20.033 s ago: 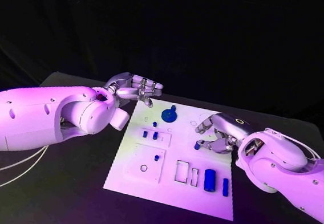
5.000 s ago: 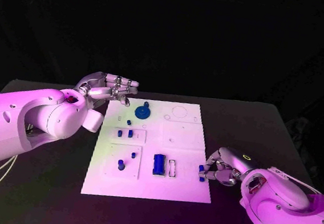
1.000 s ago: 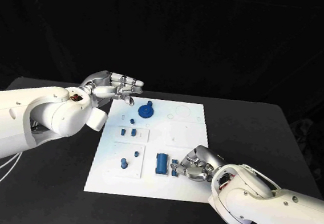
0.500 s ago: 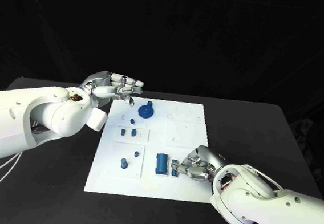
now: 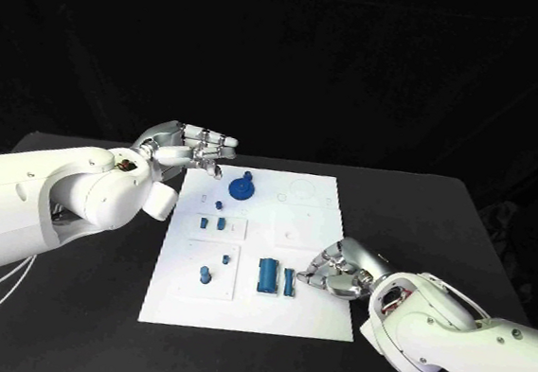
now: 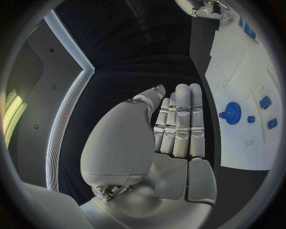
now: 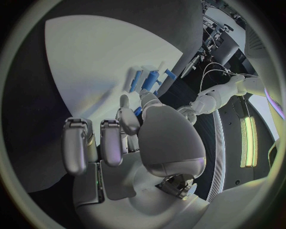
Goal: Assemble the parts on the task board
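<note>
The white task board [image 5: 312, 308] lies in the middle of the black table. On it sit a blue gear [image 5: 243, 185], several small blue pegs, a thick blue block [image 5: 266, 277] and a slim blue bar [image 5: 288, 281] right beside it. My right hand [image 5: 339, 270] hovers at the board's right edge, just right of the slim bar, fingers loosely bent and apart, holding nothing that I can see. The right wrist view shows that hand [image 7: 131, 138] above the board [image 7: 83, 57] with blue parts [image 7: 146, 78] beyond the fingertips. My left hand [image 5: 199, 148] floats off the board's far left corner, fingers straight, empty.
In the left wrist view the left hand [image 6: 178, 124] hovers beside the board [image 6: 238, 62], with the gear [image 6: 230, 110] close to the fingers. Bare black table [image 5: 456, 225] surrounds the board on all sides.
My right hand has drawn back to the right, away from the slim blue bar, which now lies beside the thick block. The left hand has hardly moved.
</note>
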Tool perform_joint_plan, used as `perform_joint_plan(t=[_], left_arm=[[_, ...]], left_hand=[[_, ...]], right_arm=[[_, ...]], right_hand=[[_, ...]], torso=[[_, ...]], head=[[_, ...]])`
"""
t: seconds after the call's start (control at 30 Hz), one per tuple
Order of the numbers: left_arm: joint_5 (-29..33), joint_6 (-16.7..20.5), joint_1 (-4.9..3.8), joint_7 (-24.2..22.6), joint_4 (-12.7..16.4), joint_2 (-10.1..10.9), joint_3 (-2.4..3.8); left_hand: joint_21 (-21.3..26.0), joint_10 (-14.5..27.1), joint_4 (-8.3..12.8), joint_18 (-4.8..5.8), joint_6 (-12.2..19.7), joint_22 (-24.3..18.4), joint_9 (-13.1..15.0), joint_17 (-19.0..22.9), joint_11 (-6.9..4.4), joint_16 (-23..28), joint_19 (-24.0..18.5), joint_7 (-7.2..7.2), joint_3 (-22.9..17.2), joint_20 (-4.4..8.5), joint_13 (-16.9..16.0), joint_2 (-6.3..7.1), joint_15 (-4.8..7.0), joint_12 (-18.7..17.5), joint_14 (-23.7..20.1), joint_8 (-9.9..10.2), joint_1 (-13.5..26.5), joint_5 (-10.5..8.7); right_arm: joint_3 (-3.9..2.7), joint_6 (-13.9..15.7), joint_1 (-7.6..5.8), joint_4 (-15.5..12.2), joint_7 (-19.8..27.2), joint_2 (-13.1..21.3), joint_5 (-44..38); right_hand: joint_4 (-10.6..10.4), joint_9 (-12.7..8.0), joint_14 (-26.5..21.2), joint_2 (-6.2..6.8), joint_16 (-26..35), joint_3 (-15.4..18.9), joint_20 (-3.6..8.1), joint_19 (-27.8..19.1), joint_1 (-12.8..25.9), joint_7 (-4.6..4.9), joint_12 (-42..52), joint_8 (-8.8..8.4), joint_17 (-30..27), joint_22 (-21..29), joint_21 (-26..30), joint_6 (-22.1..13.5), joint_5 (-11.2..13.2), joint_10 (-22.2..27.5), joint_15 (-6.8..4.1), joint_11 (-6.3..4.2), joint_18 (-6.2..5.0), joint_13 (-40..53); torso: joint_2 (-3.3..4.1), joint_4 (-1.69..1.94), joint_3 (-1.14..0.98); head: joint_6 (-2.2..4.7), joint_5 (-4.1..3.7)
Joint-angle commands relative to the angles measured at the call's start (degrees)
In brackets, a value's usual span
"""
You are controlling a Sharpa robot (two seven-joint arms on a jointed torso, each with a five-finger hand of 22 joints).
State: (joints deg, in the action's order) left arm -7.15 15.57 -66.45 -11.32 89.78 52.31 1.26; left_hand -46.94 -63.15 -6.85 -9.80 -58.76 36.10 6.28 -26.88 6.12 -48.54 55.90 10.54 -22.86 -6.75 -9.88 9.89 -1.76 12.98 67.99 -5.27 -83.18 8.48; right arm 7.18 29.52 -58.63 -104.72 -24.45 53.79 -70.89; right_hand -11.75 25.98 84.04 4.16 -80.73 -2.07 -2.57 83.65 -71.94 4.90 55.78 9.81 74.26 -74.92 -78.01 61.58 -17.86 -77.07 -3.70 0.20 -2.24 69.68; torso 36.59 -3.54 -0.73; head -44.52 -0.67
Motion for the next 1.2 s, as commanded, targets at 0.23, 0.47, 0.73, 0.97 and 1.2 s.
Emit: perform_joint_plan(t=[0.23, 0.47, 0.73, 0.97, 1.2], left_arm=[[3.9, 0.2, 0.74, -3.3, -2.6, -1.5, -0.72], [8.7, 1.3, 2.4, -8.1, -6.3, -3.9, -0.97], [11.6, 3.0, 3.79, -11.4, -11.3, -7.8, -1.0], [12.4, 4.1, 4.3, -12.3, -13.8, -9.6, -0.99], [10.0, 5.5, 4.44, -10.4, -11.9, -9.1, -1.07]], left_hand=[[2.0, 0.6, -0.6, -0.63, 0.5, -0.9, -0.2, 0.8, 0.13, 1.6, -1.3, -0.32, 1.2, -0.72, -0.3, -0.35, -0.35, 0.9, -2.9, 0.0, 0.8, 0.17], [13.8, 2.7, -2.5, 0.49, 1.7, -7.4, -0.7, 8.0, 1.23, 15.1, -10.1, 0.18, 2.9, -4.34, 1.1, -0.37, -3.04, -0.1, -12.9, -0.2, 1.3, 0.26], [30.7, 4.4, -4.1, 0.47, 3.8, -18.6, -2.2, 15.5, 4.01, 34.4, -16.3, -1.6, 7.0, -9.69, 4.7, -1.57, -6.85, -5.4, -16.4, 0.9, 0.6, 0.27], [38.3, 5.1, -4.1, 1.99, 4.2, -24.5, -2.6, 20.1, 5.1, 42.8, -16.4, -2.12, 10.2, -9.99, 6.3, -3.17, -8.26, -9.2, -16.8, 1.6, -0.5, 0.33], [42.0, 30.5, 0.9, 4.82, 28.1, -29.5, -6.3, 26.9, 0.22, 48.5, -33.7, -5.77, 15.5, -2.68, 9.9, -9.89, -3.88, -13.0, -39.2, 5.3, 36.1, -3.53]], right_arm=[[-0.1, -5.2, -5.18, 9.5, 31.4, -2.2, 37.4], [-0.14, -11.0, -8.27, 21.8, 40.0, -8.0, 53.6], [-0.3, -13.6, -9.03, 33.1, 44.3, -14.0, 58.4], [-0.35, -14.7, -8.99, 36.5, 45.7, -16.1, 58.8], [-1.06, -8.8, -8.24, 33.8, 43.5, -15.2, 58.0]], right_hand=[[2.5, -2.9, -17.2, -1.83, 42.0, -3.3, -3.74, -25.7, -8.7, 3.66, -35.1, -4.04, -38.4, 9.8, 51.8, -5.5, 5.5, 18.8, 4.36, 4.41, -7.54, -25.9], [2.6, -8.3, -23.2, -0.79, 65.3, -7.1, -8.92, -32.0, -11.4, 5.22, -46.7, -6.14, -52.8, 26.2, 68.4, -4.4, 6.2, 16.0, 8.84, 7.06, -8.21, -47.1], [3.9, -13.8, -22.6, -0.9, 75.3, -8.7, -11.47, -35.3, -9.5, 6.0, -51.2, -6.21, -62.7, 39.7, 74.5, -4.8, 6.3, 14.7, 10.78, 8.24, -8.39, -59.6], [5.6, -17.0, -20.7, -1.52, 77.2, -8.4, -11.94, -35.2, -7.9, 6.24, -52.0, -6.21, -67.4, 47.1, 74.4, -4.7, 6.4, 14.0, 11.02, 8.55, -8.38, -64.9], [11.7, -20.9, -48.5, -4.16, 80.7, -3.8, -5.59, -56.4, 27.0, 1.36, -55.8, -9.81, -74.3, 59.2, 78.0, -29.6, 11.4, 41.6, 7.82, 4.75, -3.95, -69.7]], torso=[[-2.82, 0.04, 1.08], [-4.75, -0.05, 1.71], [-6.26, 0.21, 1.9], [-6.41, 0.22, 1.65], [-5.88, 1.6, 1.35]], head=[[2.58, -0.48], [5.99, -0.26], [7.49, 0.14], [8.32, 0.69], [8.87, 0.55]])
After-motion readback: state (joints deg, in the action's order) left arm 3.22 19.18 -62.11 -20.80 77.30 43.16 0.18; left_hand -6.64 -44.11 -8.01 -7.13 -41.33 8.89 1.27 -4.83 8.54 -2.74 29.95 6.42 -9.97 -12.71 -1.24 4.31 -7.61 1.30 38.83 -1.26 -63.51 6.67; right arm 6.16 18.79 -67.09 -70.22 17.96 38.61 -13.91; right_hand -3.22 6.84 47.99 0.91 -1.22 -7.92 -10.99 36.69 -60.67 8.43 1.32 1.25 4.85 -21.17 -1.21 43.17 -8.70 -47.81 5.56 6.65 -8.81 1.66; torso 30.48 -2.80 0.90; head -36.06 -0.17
